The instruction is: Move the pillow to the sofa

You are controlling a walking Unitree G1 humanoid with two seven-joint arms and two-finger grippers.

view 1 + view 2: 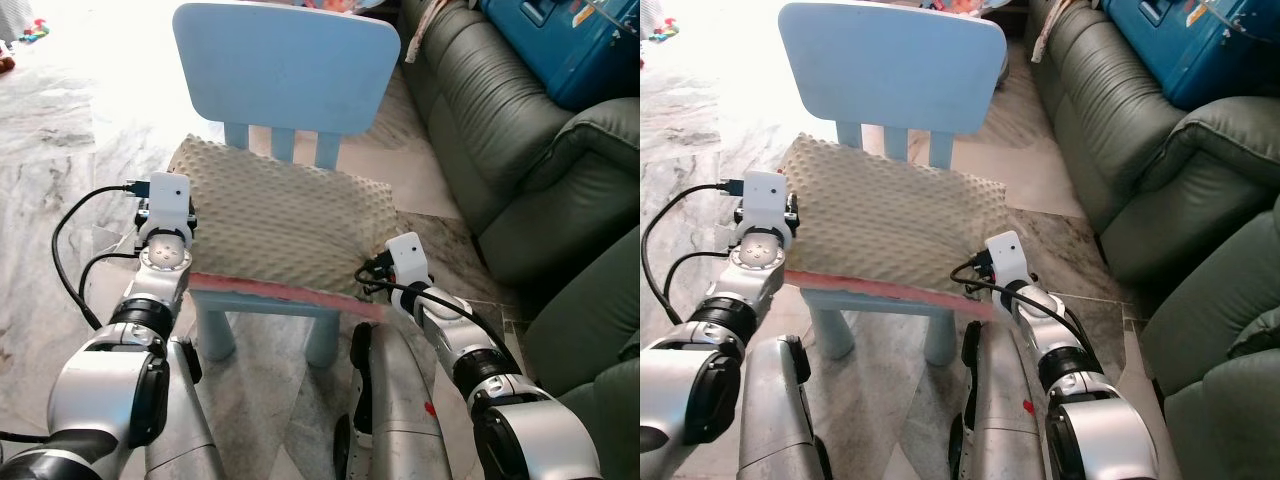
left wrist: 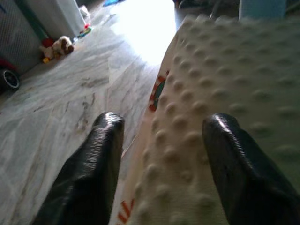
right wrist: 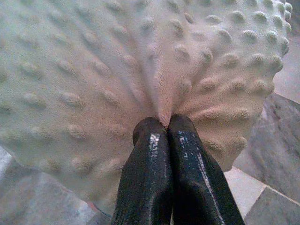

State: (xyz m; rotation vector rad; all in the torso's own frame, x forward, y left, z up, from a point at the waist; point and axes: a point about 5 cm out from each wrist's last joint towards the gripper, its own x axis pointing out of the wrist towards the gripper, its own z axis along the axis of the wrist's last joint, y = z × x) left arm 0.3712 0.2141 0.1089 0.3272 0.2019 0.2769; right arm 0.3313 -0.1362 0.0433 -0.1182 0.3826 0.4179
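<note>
A cream pillow (image 1: 275,220) with a bumpy surface and a pink underside lies on the seat of a small light-blue chair (image 1: 285,70). My right gripper (image 3: 165,123) is shut on a pinch of the pillow's cover at its right corner, and the fabric (image 3: 159,89) puckers around the fingertips. My left gripper (image 2: 161,124) is open at the pillow's left edge, one finger (image 2: 234,154) over the pillow (image 2: 225,70) and the other finger (image 2: 96,154) beside it above the floor. The dark green sofa (image 1: 520,140) stands to the right of the chair.
A blue suitcase (image 1: 565,45) lies on the sofa's back part. Marble floor (image 1: 60,170) spreads to the left, with toys (image 2: 58,47) at its far end. My own legs (image 1: 390,410) stand just in front of the chair.
</note>
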